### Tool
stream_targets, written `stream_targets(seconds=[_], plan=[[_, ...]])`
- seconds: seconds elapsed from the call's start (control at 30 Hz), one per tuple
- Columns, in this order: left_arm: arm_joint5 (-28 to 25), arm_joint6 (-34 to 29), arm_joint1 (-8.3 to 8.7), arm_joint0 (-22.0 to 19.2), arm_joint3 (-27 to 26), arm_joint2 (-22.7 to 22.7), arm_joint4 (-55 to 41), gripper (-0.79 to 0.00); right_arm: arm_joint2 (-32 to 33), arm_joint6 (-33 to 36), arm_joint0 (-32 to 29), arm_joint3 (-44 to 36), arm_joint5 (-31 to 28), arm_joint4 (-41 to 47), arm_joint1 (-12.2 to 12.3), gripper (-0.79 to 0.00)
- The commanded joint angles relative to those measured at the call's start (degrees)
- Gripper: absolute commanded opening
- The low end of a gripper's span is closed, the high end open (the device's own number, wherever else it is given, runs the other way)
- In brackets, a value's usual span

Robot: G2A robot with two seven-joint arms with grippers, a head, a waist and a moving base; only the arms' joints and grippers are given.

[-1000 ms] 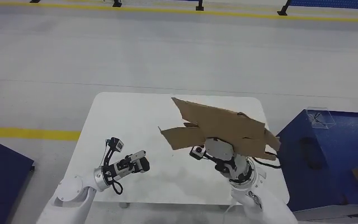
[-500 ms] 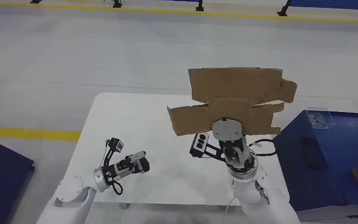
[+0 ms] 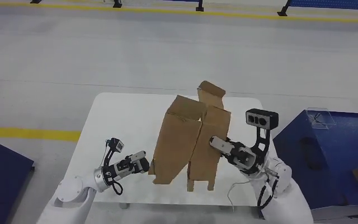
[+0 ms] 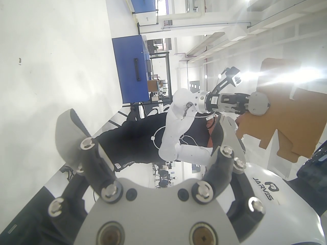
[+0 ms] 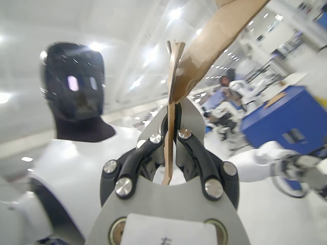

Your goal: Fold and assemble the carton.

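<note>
Left gripper (image 3: 141, 163), lower left of the top view: fingers spread wide, holding nothing; its tip is just beside the carton's (image 3: 184, 143) lower-left corner, so it is the nearer free arm. Right gripper (image 3: 219, 144) is clamped on the carton's right panel edge. The carton stands mid-frame over the table (image 3: 112, 117), partly opened, long axis up-down in frame. Blue cabinet (image 3: 321, 162) at far right, well apart; judged no obstruction.

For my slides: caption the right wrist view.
Right gripper shut on the edge of the partly folded cardboard carton.
</note>
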Motion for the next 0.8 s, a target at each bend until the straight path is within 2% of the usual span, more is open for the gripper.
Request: stream_targets(seconds=[0.0,0.07,0.1,0.47,0.5,0.57,0.7,0.77], plan=[[0.00,0.00,0.00,0.00,0.00,0.00,0.00,0.000,1.59,-5.33,-0.01,-0.01,-3.89,-14.67,-0.18,-0.785],[0.00,0.00,0.00,0.00,0.00,0.00,0.00,0.000,1.33,-10.12,-0.92,0.33,-4.24,-20.00,-0.49,-0.785],[0.00,0.00,0.00,0.00,0.00,0.00,0.00,0.000,0.53,-11.65,-1.44,0.30,-3.78,-19.02,-0.64,-0.785],[0.00,0.00,0.00,0.00,0.00,0.00,0.00,0.000,0.53,-11.65,-1.44,0.30,-3.78,-19.02,-0.64,-0.785],[0.00,0.00,0.00,0.00,0.00,0.00,0.00,0.000,1.20,-11.58,-1.21,-0.01,-3.91,-21.55,-0.57,-0.785],[0.00,0.00,0.00,0.00,0.00,0.00,0.00,0.000,3.44,-14.09,-1.37,-1.62,-5.10,-33.54,-0.53,-0.785],[0.00,0.00,0.00,0.00,0.00,0.00,0.00,0.000,6.27,-29.29,-2.52,-6.30,-6.30,-54.51,-1.41,-0.785],[0.00,0.00,0.00,0.00,0.00,0.00,0.00,0.000,8.75,-39.62,-2.23,-9.66,-5.57,-71.80,-1.93,-0.785]])
